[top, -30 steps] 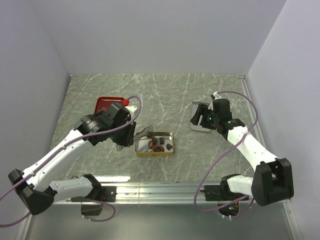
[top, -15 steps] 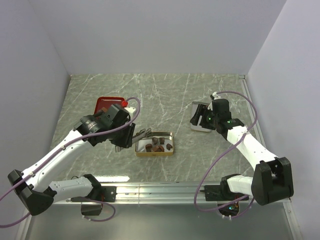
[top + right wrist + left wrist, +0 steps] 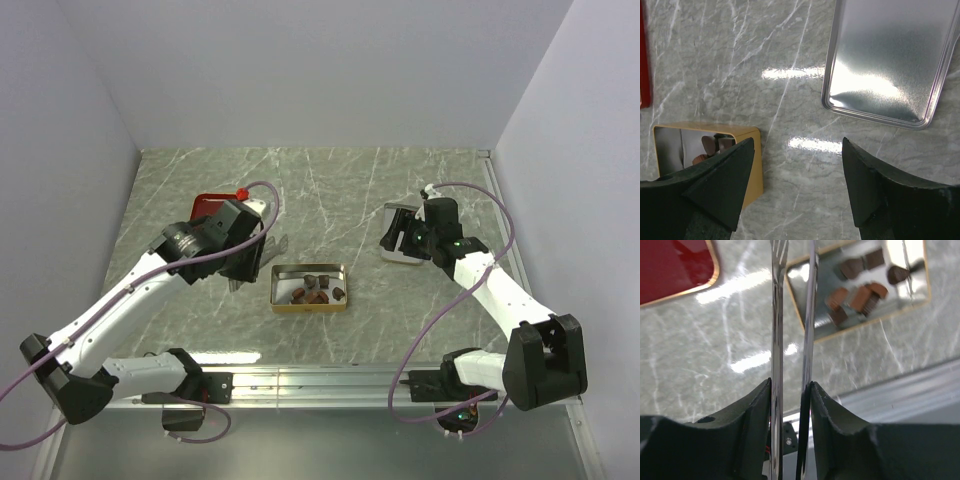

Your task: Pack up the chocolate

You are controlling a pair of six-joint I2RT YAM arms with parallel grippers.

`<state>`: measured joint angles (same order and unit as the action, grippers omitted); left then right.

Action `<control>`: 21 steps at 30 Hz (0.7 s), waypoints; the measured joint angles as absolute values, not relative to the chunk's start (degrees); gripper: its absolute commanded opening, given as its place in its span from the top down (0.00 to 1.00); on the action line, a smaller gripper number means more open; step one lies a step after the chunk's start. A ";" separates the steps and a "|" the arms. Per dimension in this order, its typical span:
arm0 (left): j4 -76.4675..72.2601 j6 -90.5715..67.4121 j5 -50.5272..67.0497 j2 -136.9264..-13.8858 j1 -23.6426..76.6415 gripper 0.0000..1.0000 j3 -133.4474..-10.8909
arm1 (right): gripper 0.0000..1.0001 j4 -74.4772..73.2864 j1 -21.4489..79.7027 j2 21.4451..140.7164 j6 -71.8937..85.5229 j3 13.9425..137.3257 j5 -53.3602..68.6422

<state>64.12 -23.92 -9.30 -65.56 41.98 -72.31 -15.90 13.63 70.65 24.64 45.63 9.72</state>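
Grey-veined marble table (image 3: 330,200), pale walls (image 3: 320,80); left pincer (image 3: 790,390) clamps tweezers (image 3: 776,315) near chocolate (image 3: 860,295).

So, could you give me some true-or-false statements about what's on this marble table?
1. The dark brown chocolate lumps lie inside the open gold rectangular tin. True.
2. The left gripper holds thin metal tongs. True.
3. The right gripper is clamped on the flat silver tray. False: it is open, holding nothing.
4. The red tray sits right of the gold tin. False: in the top view it lies to its left.
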 measured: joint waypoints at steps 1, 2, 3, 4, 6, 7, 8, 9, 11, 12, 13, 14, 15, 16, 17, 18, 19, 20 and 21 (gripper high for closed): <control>64.10 -24.29 -10.55 -66.06 41.63 0.59 -72.88 | 0.22 -15.90 13.65 70.65 24.64 45.63 9.72; 64.07 -24.49 -11.62 -66.65 40.97 0.59 -73.38 | 0.22 -15.90 13.63 70.65 24.64 45.63 9.69; 63.99 -24.67 -12.43 -67.13 40.21 0.59 -73.67 | 0.22 -15.90 13.65 70.65 24.64 45.63 9.69; 63.79 -24.71 -13.08 -67.66 38.70 0.59 -73.89 | 0.22 -15.90 13.65 70.65 24.64 45.63 9.69; 63.13 -24.71 -13.87 -68.58 34.41 0.59 -73.89 | 0.22 -15.90 13.63 70.65 24.64 45.63 9.69; 62.89 -24.69 -14.26 -68.90 32.14 0.59 -73.89 | 0.22 -15.90 13.65 70.65 24.62 45.63 9.69; 62.67 -24.64 -14.81 -69.14 29.91 0.59 -73.89 | 0.22 -15.92 13.65 70.65 24.62 45.63 9.69; 62.39 -24.53 -15.29 -69.28 27.73 0.59 -73.89 | 0.22 -15.90 13.65 70.65 24.62 45.63 9.67; 62.00 -24.18 -16.86 -69.60 23.73 0.59 -74.08 | 0.22 -15.90 13.65 70.65 24.62 45.63 9.67; 61.93 -24.01 -17.72 -69.87 22.44 0.59 -74.30 | 0.22 -15.90 13.65 70.65 24.62 45.63 9.67; 61.91 -23.62 -18.65 -70.30 21.08 0.59 -74.65 | 0.22 -15.90 13.65 70.65 24.62 45.63 9.69; 61.76 -23.24 -19.44 -70.83 20.27 0.59 -74.96 | 0.22 -15.90 13.65 70.65 24.62 45.63 9.69; 61.28 -22.96 -20.29 -71.50 19.35 0.59 -75.18 | 0.22 -15.90 13.65 70.65 24.62 45.63 9.67; 60.82 -22.59 -21.02 -72.12 18.61 0.59 -75.24 | 0.22 -15.90 13.65 70.65 24.62 45.63 9.67; 60.29 -22.02 -21.39 -72.79 17.74 0.59 -75.24 | 0.22 -15.90 13.65 70.65 24.62 45.63 9.69; 59.96 -21.67 -21.65 -73.45 16.99 0.59 -75.22 | 0.22 -15.90 13.65 70.65 24.62 45.63 9.67; 59.59 -21.39 -21.85 -73.93 16.32 0.59 -75.24 | 0.22 -15.90 13.65 70.65 24.62 45.63 9.67; 59.07 -20.97 -22.00 -74.46 15.68 0.58 -75.24 | 0.22 -15.90 13.65 70.65 24.62 45.63 9.65; 58.63 -20.62 -22.31 -74.83 15.09 0.58 -75.24 | 0.22 -15.92 13.65 70.65 24.60 45.63 9.58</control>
<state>58.63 -20.62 -22.31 -74.83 15.09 -75.24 -15.92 13.65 70.65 24.60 45.63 9.58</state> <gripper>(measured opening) 0.420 0.776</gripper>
